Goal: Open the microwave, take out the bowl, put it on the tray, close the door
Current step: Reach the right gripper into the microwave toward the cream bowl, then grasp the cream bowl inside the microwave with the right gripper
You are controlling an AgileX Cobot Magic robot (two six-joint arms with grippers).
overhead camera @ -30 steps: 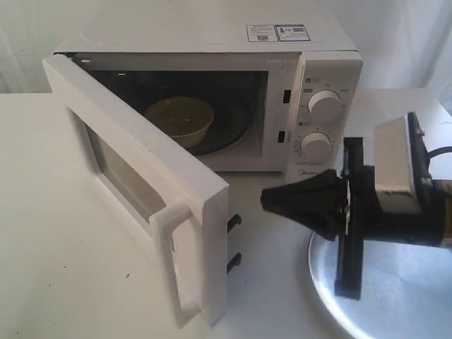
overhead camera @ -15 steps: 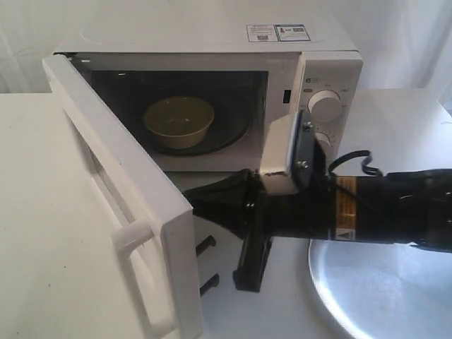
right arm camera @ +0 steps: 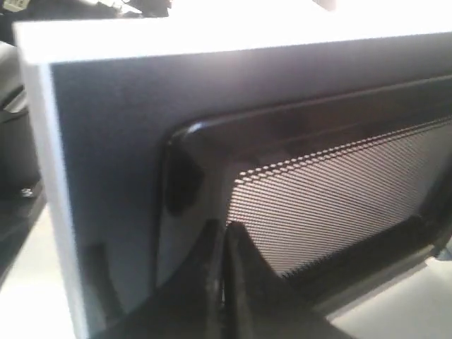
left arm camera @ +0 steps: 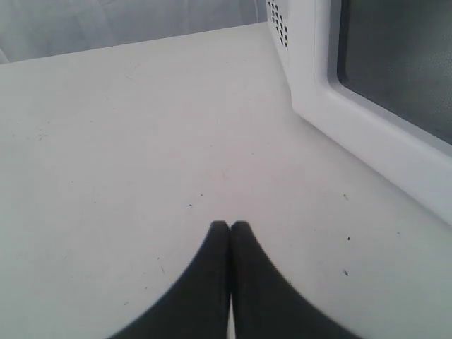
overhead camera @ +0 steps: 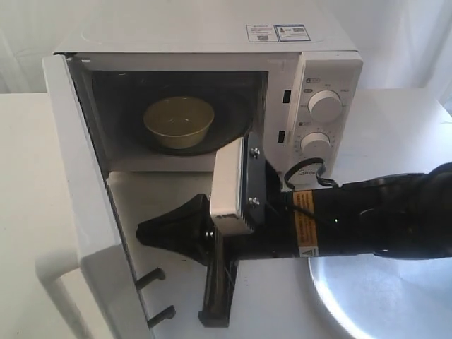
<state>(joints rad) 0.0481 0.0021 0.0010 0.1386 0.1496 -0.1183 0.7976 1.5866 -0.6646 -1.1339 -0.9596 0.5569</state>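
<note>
- The microwave (overhead camera: 311,63) stands at the back of the white table (left arm camera: 106,141). Its door (overhead camera: 78,191) is swung wide open toward the left side of the exterior view.
- The bowl (overhead camera: 179,121) sits upright inside the oven, on the dark turntable (overhead camera: 229,133) (nothing touches it).
- The tray (overhead camera: 381,296) lies on the table in front of the microwave's dial side, partly hidden under the right arm.
- The right gripper (overhead camera: 145,232) reaches across the middle, low in front of the oven opening. Its tip is just beside the inner face of the door (I cannot tell if it touches). Its fingers (right arm camera: 244,282) are pressed together and hold nothing.
- The left gripper (left arm camera: 229,227) hangs over bare table near the outer face of the door. Its two fingers are also closed together, with nothing between them.
- Two dark latch hooks (overhead camera: 152,277) stick out from the free edge of the door.
</note>
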